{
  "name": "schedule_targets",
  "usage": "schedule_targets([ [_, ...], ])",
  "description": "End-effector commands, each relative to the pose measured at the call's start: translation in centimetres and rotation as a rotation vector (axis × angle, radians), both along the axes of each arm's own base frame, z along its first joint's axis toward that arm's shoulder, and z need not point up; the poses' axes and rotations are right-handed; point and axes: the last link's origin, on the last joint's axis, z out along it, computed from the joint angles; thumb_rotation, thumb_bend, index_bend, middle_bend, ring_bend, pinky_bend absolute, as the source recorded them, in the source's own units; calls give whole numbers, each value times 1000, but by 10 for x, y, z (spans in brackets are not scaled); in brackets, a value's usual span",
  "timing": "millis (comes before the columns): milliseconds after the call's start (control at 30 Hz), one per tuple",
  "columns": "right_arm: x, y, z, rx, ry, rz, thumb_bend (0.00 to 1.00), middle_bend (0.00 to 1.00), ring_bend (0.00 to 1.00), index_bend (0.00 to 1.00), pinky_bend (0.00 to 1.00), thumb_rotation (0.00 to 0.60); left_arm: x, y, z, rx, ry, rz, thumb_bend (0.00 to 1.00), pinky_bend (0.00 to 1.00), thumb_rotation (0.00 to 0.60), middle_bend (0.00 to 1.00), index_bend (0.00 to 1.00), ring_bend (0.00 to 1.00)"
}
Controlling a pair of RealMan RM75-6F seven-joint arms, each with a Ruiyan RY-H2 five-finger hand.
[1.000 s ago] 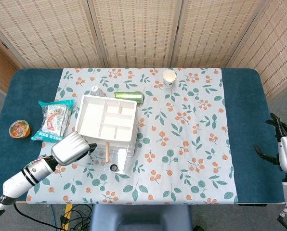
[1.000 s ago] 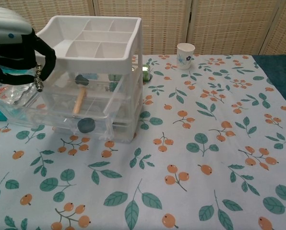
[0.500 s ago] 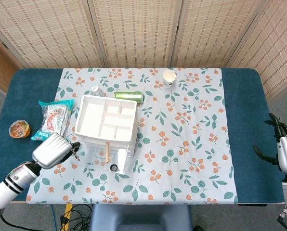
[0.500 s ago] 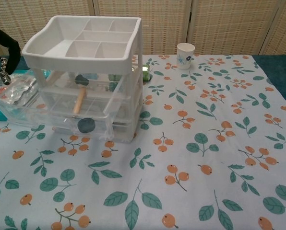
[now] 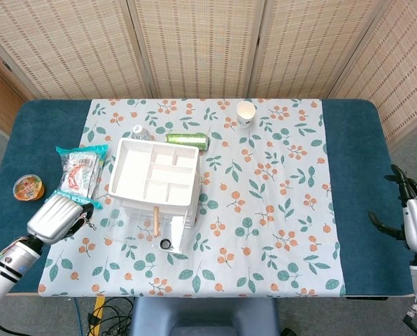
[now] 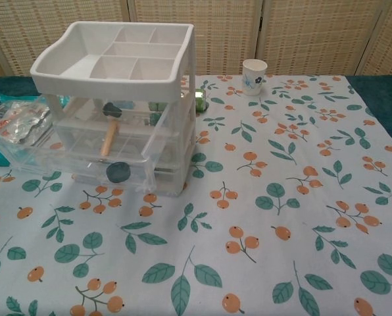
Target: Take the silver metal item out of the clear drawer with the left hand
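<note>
A white-topped clear drawer unit (image 5: pixel 154 183) is seen on the floral tablecloth (image 5: pixel 278 210), and everything else is placed relative to it. Its lower clear drawer (image 6: pixel 84 161) is pulled out toward the front; a wooden stick (image 6: pixel 108 139) and a dark round piece (image 6: pixel 118 172) are seen inside. To the left of the unit and slightly forward, the left hand (image 5: pixel 56 217) is held over the cloth's edge, apart from the drawer, with its fingers closed around the silver metal item (image 5: pixel 91 222), a short chain that dangles from the dark fingertips. That hand is not shown in the chest view. Just left of the unit a snack packet (image 5: pixel 79 173) is laid, partly behind the drawer as viewed from the chest, and further left an orange-lidded cup (image 5: pixel 28 187) is set on the blue table (image 5: pixel 33 133). Behind the unit a green can (image 5: pixel 187 140) is laid on its side, with a small bottle (image 5: pixel 140 131) beside it. Well behind and to the right a white paper cup (image 6: pixel 254 68) is stood upright. Far right of the unit, past the table's edge, the right hand (image 5: pixel 413 217) is held with fingers spread and nothing in them. The table is backed by woven folding screens (image 5: pixel 208 42).
</note>
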Motion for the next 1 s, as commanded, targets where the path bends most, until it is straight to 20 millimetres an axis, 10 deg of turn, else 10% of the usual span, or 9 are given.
schedule_targets([
  [33, 0, 0, 0, 0, 1, 1, 262, 217, 209, 0, 364, 600, -10, 0, 2, 18, -7, 37, 450, 993, 600, 934, 563, 922],
  [433, 3, -2, -1, 10, 1, 11, 262, 217, 210, 0, 363, 600, -46, 5, -2, 41, -9, 152, 449, 992, 600, 934, 565, 921],
  [1000, 3, 0, -2, 15, 1, 9, 262, 217, 213, 0, 364, 600, -49, -5, -64, -135, -62, 131, 449, 992, 600, 934, 571, 921],
])
